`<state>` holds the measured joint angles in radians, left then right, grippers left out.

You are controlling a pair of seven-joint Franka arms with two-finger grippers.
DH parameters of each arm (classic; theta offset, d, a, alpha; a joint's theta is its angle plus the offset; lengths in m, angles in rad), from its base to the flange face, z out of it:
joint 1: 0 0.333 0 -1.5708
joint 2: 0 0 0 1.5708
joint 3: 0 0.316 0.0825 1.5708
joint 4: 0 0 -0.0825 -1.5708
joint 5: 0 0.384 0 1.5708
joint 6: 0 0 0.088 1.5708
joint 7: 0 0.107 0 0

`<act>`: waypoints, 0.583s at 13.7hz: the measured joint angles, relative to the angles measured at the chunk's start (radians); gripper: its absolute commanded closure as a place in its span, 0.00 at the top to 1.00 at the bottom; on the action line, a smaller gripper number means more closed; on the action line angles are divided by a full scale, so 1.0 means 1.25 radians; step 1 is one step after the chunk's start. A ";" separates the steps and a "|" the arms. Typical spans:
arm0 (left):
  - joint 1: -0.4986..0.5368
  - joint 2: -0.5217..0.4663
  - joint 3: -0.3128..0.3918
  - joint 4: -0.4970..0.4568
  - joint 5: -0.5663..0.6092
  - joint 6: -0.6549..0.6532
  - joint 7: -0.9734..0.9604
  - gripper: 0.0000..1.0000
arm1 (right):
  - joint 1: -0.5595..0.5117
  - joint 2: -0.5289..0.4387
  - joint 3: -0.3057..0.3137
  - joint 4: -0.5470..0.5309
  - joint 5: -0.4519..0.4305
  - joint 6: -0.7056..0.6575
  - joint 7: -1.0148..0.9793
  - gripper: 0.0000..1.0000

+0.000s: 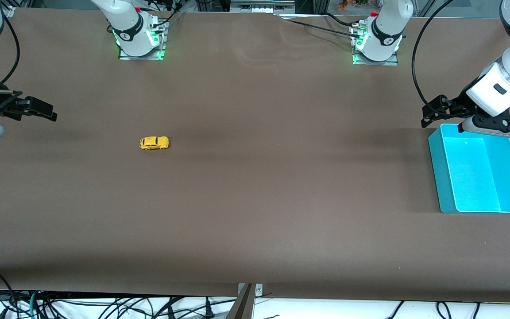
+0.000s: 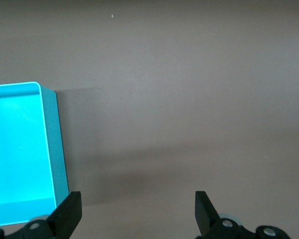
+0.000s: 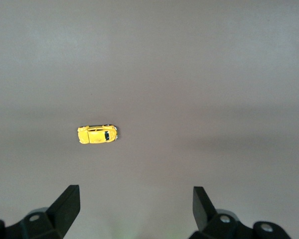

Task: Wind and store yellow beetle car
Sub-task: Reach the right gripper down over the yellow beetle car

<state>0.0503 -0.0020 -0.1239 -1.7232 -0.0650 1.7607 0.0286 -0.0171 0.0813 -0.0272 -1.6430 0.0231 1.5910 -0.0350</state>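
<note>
The yellow beetle car stands alone on the brown table, toward the right arm's end; the right wrist view shows it too, as the yellow beetle car on bare tabletop. My right gripper hovers open and empty over the table edge at that end, well apart from the car; its open jaws frame the bottom of the right wrist view. My left gripper hangs open and empty over the rim of the turquoise bin. In the left wrist view the left gripper shows beside the bin's corner.
The turquoise bin holds nothing and sits at the left arm's end of the table. Both arm bases stand along the table's edge away from the camera. Cables hang below the table's near edge.
</note>
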 measured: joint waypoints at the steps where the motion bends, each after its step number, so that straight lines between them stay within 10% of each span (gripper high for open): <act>1: 0.000 0.000 0.000 0.000 0.000 0.000 0.000 1.00 | 0.001 0.002 0.006 0.000 0.000 -0.008 -0.009 1.00; 8: 0.000 0.001 0.000 0.000 0.000 0.000 0.000 1.00 | 0.022 0.008 0.052 -0.036 0.000 -0.011 -0.381 1.00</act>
<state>0.0502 -0.0006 -0.1240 -1.7230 -0.0650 1.7607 0.0286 0.0100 0.0913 0.0377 -1.6884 0.0230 1.5773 -0.5111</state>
